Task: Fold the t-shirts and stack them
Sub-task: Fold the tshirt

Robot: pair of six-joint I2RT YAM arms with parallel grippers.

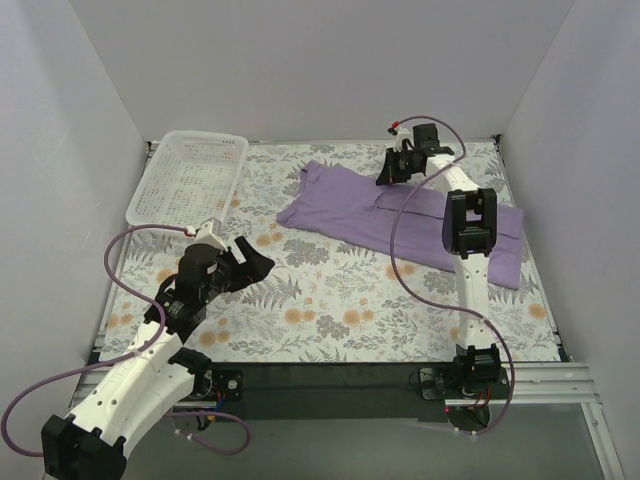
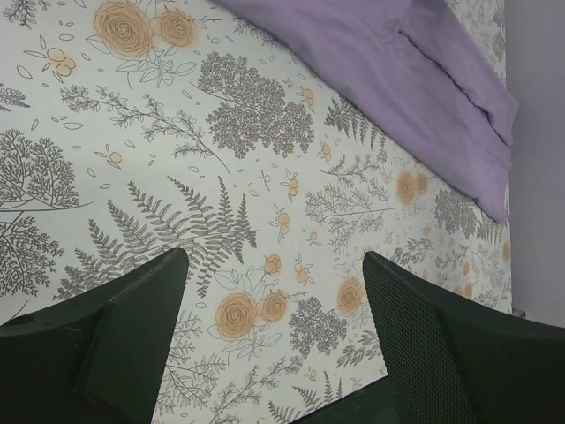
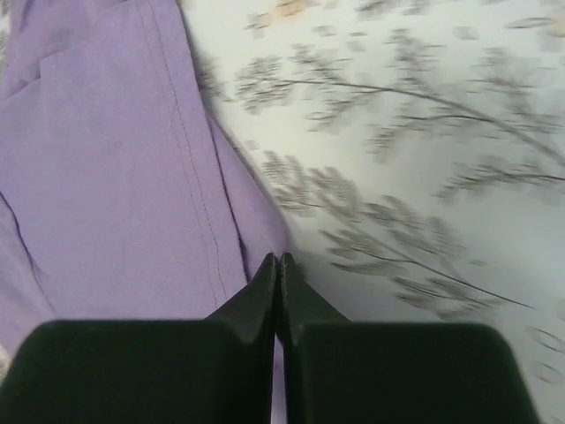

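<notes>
Item 1. Table [image 1: 330,320]: covered in a white cloth printed with grey ferns and orange flowers, with plain pale walls on three sides.

Item 2. T-shirt [image 1: 340,205]: lavender-purple, lying flat on the far right part of the table. It runs slantwise from near the far middle down to the right edge (a seam line and some soft folds show in the right wrist view). It is well apart from the basket.

Item 3. Right arm [image 1: 470,235]: reaches from its base at the near edge across the t-shirt toward the far side.

Item 4. Left arm [image 1: 150,350]: bent over the near left part of the table.

Item 5. Basket [image 1: 190,178]: white mesh, at the far left corner.

Item 6. Left gripper [image 2: 274,274]: fingers spread wide, nothing between them. It hangs above the bare patterned cloth, to the left of and nearer than the t-shirt.

Item 7. Right gripper [image 3: 278,261]: fingertips pressed together with no gap, sitting right at the far edge of the t-shirt. Whether any fabric is pinched between them cannot be told.
</notes>
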